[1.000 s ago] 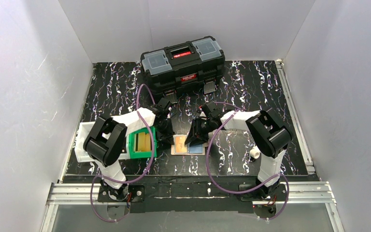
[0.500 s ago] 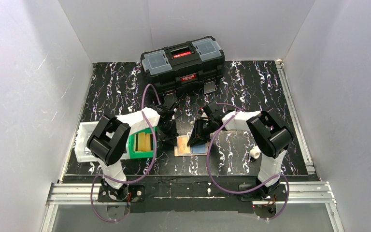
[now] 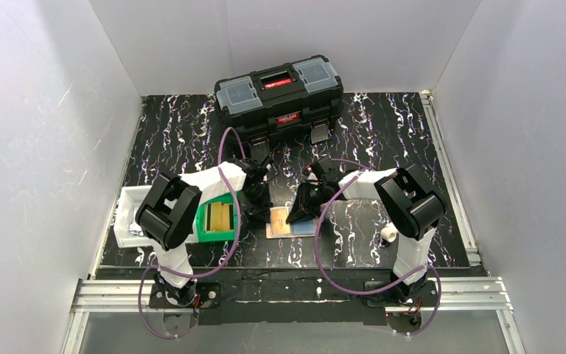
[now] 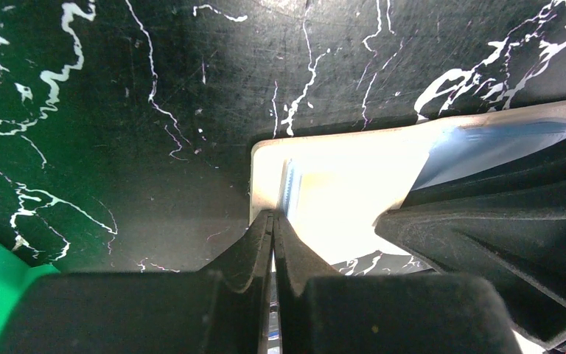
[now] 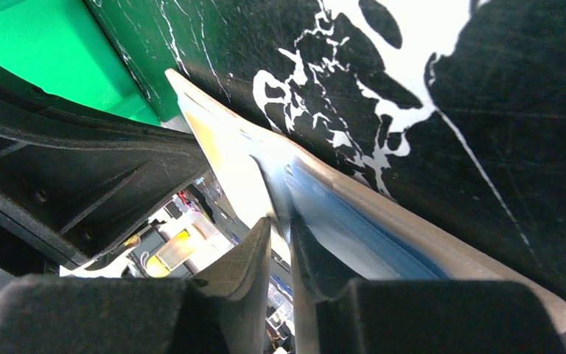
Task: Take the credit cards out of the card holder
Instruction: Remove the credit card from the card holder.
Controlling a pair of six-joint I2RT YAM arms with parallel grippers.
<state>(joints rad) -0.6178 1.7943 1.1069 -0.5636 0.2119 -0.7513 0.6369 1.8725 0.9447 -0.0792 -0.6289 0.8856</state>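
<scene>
The card holder (image 3: 274, 232) lies open on the black marbled table between both arms, looking washed-out pale in the left wrist view (image 4: 339, 184). A light blue card (image 3: 304, 227) (image 4: 486, 144) (image 5: 354, 221) sits in its right half and an orange-tan card (image 3: 280, 223) in its left half. My left gripper (image 3: 261, 212) (image 4: 273, 216) is shut, its tips resting at the holder's left edge. My right gripper (image 3: 300, 215) (image 5: 280, 221) straddles the orange-tan card's raised edge, with a narrow gap still between its jaws.
A green bin (image 3: 217, 219) (image 5: 51, 51) with yellow-tan slabs stands just left of the holder, under the left arm. A white tray (image 3: 124, 221) lies further left. A black toolbox (image 3: 278, 96) stands at the back, and a small white cylinder (image 3: 388, 234) lies near the right arm's base.
The right jaws have narrowed around the orange-tan card's edge. The left gripper has shifted slightly right, towards the holder, and stayed shut. The holder moved a touch to the right.
</scene>
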